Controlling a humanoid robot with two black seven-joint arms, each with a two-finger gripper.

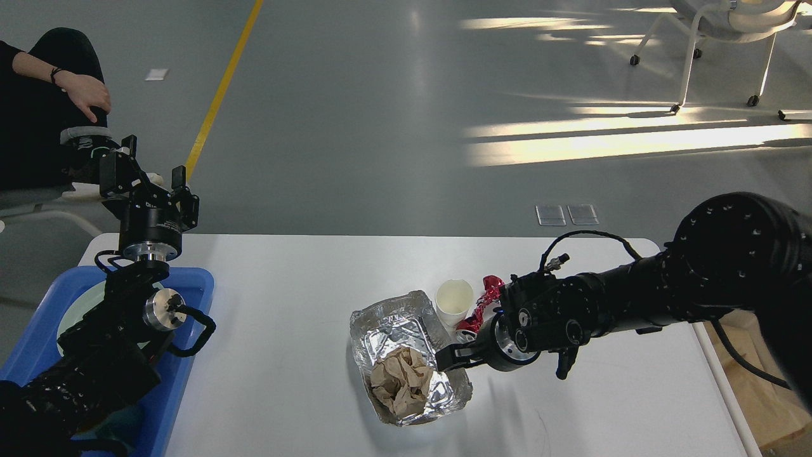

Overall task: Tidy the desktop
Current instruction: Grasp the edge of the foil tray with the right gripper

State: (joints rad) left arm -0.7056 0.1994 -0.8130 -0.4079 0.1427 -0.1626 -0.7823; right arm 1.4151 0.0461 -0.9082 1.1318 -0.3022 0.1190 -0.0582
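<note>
The white desktop (285,285) carries a crumpled foil tray (380,317) with a wad of brown paper (399,381) in it. A white paper cup (454,299) stands upright at the tray's far right corner, and a crushed red can (485,298) lies just right of the cup. My right gripper (451,358) is low at the foil tray's right rim, in front of the can. Its dark fingers blend together against the foil. My left gripper (154,172) stands raised over the table's far left corner, open and holding nothing.
A blue tray (190,285) with a pale plate (82,311) sits at the left edge under my left arm. At the right edge a bin holding brown cardboard (755,400) is mostly hidden by my right arm. A seated person (44,95) is at far left.
</note>
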